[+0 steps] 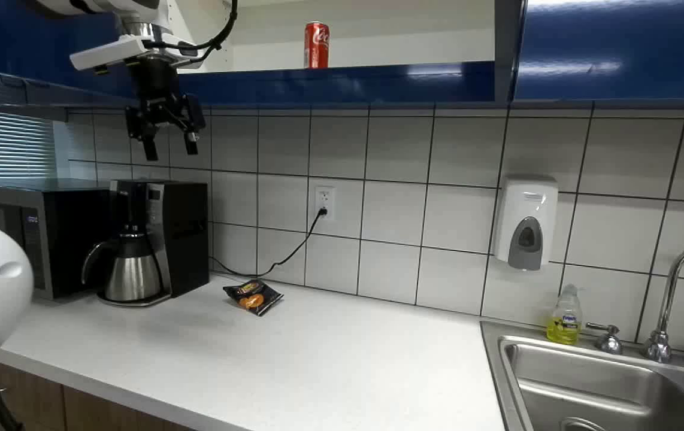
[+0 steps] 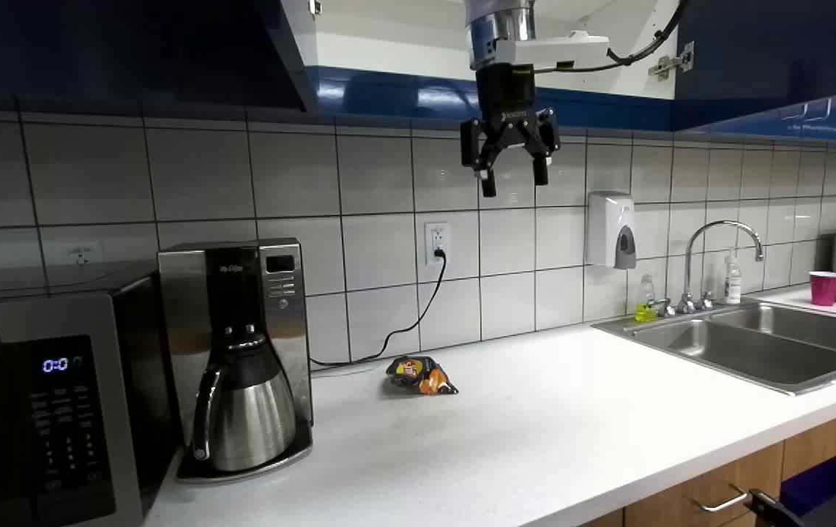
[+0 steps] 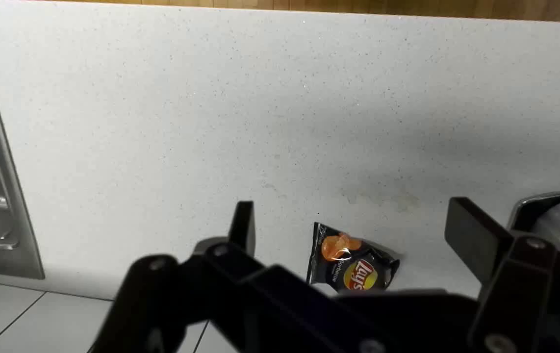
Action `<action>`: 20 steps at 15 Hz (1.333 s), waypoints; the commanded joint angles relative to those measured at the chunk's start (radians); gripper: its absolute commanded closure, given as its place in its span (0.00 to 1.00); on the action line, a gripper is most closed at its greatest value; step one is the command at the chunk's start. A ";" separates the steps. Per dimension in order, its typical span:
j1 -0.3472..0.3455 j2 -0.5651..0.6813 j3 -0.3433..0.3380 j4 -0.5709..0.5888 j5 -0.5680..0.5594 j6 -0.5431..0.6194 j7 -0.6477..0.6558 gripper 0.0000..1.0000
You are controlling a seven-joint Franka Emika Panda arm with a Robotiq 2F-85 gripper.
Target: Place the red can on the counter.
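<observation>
The red can [image 1: 317, 45] stands upright on the open cabinet shelf, above the blue edge. It does not show in the wrist view or in the exterior view where the arm covers part of the shelf. The white counter [image 1: 342, 359] runs below and also shows in an exterior view [image 2: 520, 439] and the wrist view [image 3: 241, 122]. My gripper [image 1: 171, 148] points down, open and empty, above the counter and below the shelf's level. In that exterior view it appears left of the can. It also shows in an exterior view [image 2: 514, 181] and the wrist view [image 3: 354, 223].
A dark chip packet [image 1: 253, 297] lies on the counter near the wall. A coffee maker [image 2: 286, 293] with steel pot and a microwave [image 2: 45, 410] stand at one end. A steel sink [image 1: 492, 359], dish soap [image 1: 565, 317] and a wall dispenser [image 1: 527, 221] are at the other.
</observation>
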 commanded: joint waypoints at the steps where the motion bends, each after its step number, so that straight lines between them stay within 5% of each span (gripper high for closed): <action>1: 0.026 0.004 -0.020 0.003 -0.010 -0.003 0.009 0.00; 20: -0.009 0.042 -0.069 0.245 -0.097 -0.029 0.033 0.00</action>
